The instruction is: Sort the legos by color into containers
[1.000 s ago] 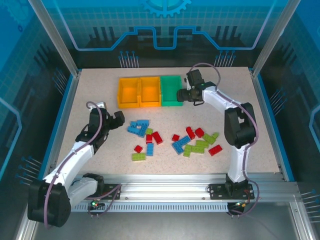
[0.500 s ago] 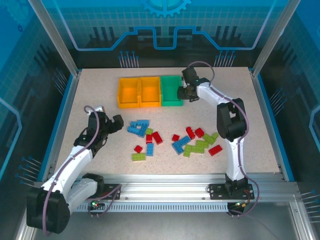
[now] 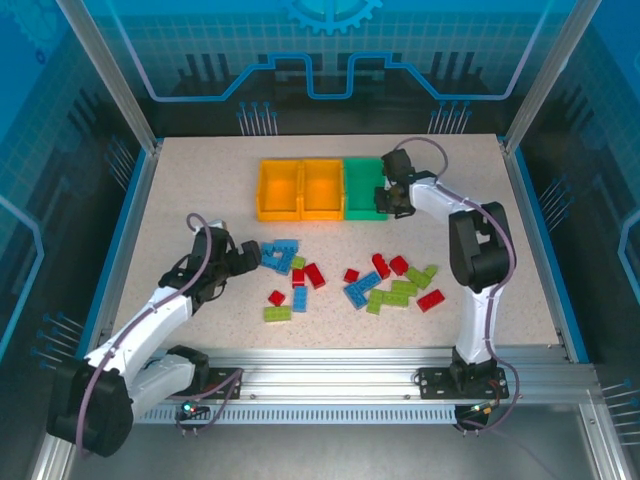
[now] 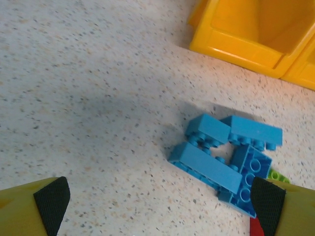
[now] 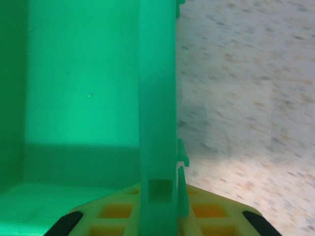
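Observation:
Light blue, red and lime legos lie scattered mid-table: a blue cluster (image 3: 280,255), red bricks (image 3: 390,265) and lime bricks (image 3: 395,293). Two orange-yellow bins (image 3: 280,188) and a green bin (image 3: 362,175) stand in a row at the back. My left gripper (image 3: 257,260) is open and low over the table, at the blue cluster's (image 4: 211,169) left edge, with its pads (image 4: 51,201) wide apart and holding nothing. My right gripper (image 3: 389,195) is closed on the green bin's right wall (image 5: 157,98), one finger inside the bin and one outside.
An orange-yellow bin's corner (image 4: 246,29) sits just beyond the blue cluster in the left wrist view. A lime brick (image 3: 277,313) and a red brick (image 3: 277,297) lie near the front. Bare table stretches left of the left arm and right of the green bin.
All three bins have slid to the right together, and the right gripper moved right with the green bin's wall. My left gripper has advanced rightward up to the blue cluster.

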Controlling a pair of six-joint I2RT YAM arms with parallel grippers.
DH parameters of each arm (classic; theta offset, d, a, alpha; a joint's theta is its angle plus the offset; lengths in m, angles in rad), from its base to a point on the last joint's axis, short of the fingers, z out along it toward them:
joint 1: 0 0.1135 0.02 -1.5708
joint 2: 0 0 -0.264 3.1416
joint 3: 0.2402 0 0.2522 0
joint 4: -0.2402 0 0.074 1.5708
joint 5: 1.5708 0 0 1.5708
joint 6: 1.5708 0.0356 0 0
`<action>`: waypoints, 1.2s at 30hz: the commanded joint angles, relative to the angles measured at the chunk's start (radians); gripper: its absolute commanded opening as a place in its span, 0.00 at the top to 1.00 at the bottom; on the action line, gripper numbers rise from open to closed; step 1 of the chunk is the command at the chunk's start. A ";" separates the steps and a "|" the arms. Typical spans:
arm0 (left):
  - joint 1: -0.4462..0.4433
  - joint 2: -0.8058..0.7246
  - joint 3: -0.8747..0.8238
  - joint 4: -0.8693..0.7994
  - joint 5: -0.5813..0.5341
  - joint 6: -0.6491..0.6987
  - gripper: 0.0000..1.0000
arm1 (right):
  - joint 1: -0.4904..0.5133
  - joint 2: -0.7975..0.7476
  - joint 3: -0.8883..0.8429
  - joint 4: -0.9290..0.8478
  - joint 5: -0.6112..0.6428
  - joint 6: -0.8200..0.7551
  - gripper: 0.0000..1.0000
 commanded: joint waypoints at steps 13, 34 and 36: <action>-0.099 0.001 0.008 -0.025 -0.065 0.006 0.01 | -0.088 -0.163 -0.092 -0.028 -0.040 -0.105 0.41; -0.100 -0.024 0.034 -0.054 -0.115 0.042 0.01 | 0.473 -0.613 -0.627 -0.017 0.027 -0.080 0.20; -0.100 -0.025 0.028 -0.047 -0.112 0.033 0.01 | 0.518 -0.603 -0.653 -0.022 0.034 -0.037 0.21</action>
